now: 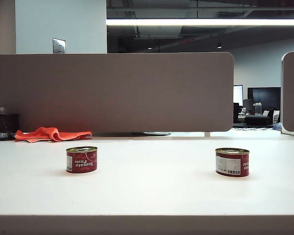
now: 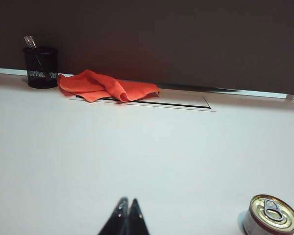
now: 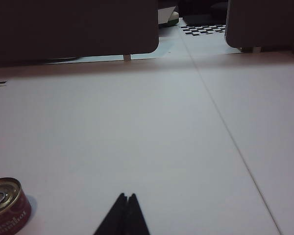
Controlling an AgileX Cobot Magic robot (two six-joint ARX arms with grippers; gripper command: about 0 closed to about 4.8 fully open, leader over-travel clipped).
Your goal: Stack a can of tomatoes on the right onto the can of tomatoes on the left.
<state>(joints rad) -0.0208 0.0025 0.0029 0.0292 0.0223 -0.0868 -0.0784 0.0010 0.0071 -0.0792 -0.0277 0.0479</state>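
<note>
Both low over the table (image 1: 147,196), left claw (image 2: 127,201) and right claw (image 3: 126,197) sit pressed together, empty.

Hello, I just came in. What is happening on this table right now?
Nothing is being handled yet. Two tomato cans stand apart on the white table: the left can and the right can, both upright with lids closed. The left gripper and the right gripper are both shut and empty, each above bare table with a can off to one side. Neither arm shows in the exterior view. At the back lie an orange cloth and a black pen cup.
</note>
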